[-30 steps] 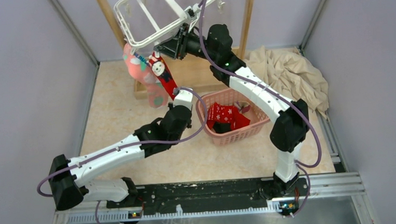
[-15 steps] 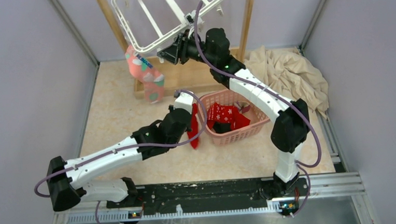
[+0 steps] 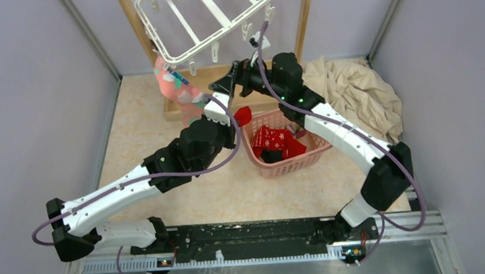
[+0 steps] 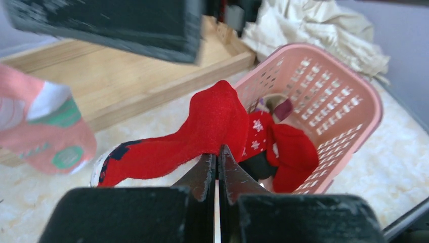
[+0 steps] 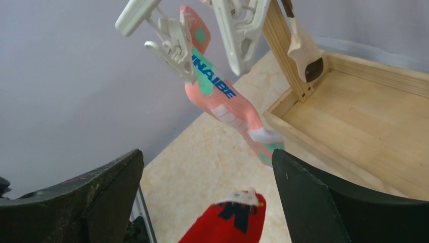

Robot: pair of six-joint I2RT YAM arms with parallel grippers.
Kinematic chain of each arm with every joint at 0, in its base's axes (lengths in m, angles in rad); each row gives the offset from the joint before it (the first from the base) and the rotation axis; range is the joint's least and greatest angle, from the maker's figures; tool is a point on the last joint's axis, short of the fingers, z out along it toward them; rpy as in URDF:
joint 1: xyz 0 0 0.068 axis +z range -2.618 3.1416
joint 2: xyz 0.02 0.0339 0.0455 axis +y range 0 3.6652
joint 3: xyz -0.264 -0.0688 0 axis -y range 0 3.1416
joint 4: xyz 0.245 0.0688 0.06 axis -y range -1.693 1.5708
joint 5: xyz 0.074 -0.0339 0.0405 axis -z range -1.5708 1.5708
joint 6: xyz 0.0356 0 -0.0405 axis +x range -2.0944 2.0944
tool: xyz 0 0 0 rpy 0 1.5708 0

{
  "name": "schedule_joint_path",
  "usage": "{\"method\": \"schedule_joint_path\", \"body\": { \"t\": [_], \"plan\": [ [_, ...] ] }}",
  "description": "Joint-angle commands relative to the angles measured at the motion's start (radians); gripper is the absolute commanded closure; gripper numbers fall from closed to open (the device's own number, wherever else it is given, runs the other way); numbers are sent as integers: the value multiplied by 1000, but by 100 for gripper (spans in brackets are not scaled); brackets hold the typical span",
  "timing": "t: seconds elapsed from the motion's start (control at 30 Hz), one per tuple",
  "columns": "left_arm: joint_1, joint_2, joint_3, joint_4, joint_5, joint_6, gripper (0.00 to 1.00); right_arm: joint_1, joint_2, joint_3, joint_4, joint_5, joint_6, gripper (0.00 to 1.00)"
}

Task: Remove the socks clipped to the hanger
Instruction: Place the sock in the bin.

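The white hanger [image 3: 210, 18] hangs tilted from the wooden frame at the back. One pink sock [image 3: 174, 87] stays clipped to the hanger's left corner; in the right wrist view this pink sock [image 5: 225, 98] dangles from a white clip [image 5: 172, 40]. My left gripper [image 4: 217, 154] is shut on a red sock [image 4: 212, 119], held just left of the pink basket [image 4: 349, 96]. From above, the red sock [image 3: 243, 115] pokes out past the left gripper [image 3: 231, 117]. My right gripper [image 5: 207, 172] is open and empty, below the hanger's clips, right gripper [image 3: 227, 85].
The pink basket [image 3: 314, 151] holds red and black socks. A wooden post frame with a tray base [image 5: 364, 116] stands behind it. A crumpled beige cloth [image 3: 358, 92] lies at the back right. Grey walls close in both sides.
The red sock came off its clip in my left gripper, dropped, then swung up toward the basket. My right gripper opened wide and drew down and right from the hanger, which swung back.
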Motion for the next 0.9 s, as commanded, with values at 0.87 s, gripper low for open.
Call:
{"method": "schedule_joint_path", "body": {
  "t": [0.87],
  "plan": [
    [-4, 350, 336, 243, 312, 69, 99, -122, -519, -61, -442, 423, -134, 1]
  ]
}}
